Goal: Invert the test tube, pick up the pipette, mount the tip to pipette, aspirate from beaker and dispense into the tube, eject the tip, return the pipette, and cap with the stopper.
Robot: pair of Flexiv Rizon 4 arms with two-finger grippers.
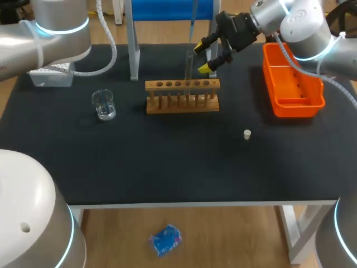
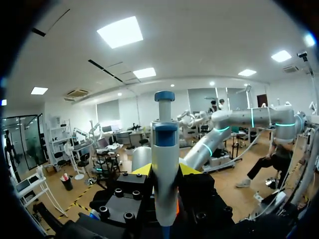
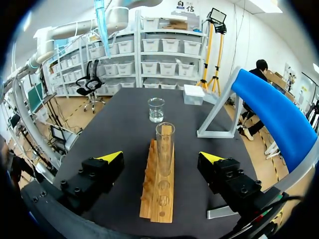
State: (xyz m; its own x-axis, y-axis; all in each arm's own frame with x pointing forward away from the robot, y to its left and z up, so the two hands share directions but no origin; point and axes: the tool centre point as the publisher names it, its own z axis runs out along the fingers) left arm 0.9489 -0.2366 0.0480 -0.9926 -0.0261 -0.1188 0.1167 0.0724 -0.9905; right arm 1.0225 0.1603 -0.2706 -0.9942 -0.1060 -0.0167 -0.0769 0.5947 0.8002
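Observation:
A clear test tube [image 1: 189, 66] stands upright, mouth up, in the wooden rack [image 1: 182, 95]. My right gripper [image 1: 202, 57] hangs open just right of it. In the right wrist view the tube [image 3: 165, 142] rises from the rack [image 3: 159, 189] between the spread fingers of the right gripper [image 3: 162, 158], touching neither. My left gripper [image 2: 164, 172] is shut on the white and blue pipette [image 2: 165, 149], held upright high above the table. Its thin tip [image 1: 193, 22] hangs over the rack's far side. The beaker [image 1: 104, 104] holds clear liquid. The white stopper [image 1: 247, 134] lies on the mat.
An orange bin [image 1: 293, 84] stands at the right, under my right arm. A white tip box [image 1: 53, 74] sits at the far left. The blue-topped pipette stand [image 1: 134, 44] rises behind the rack.

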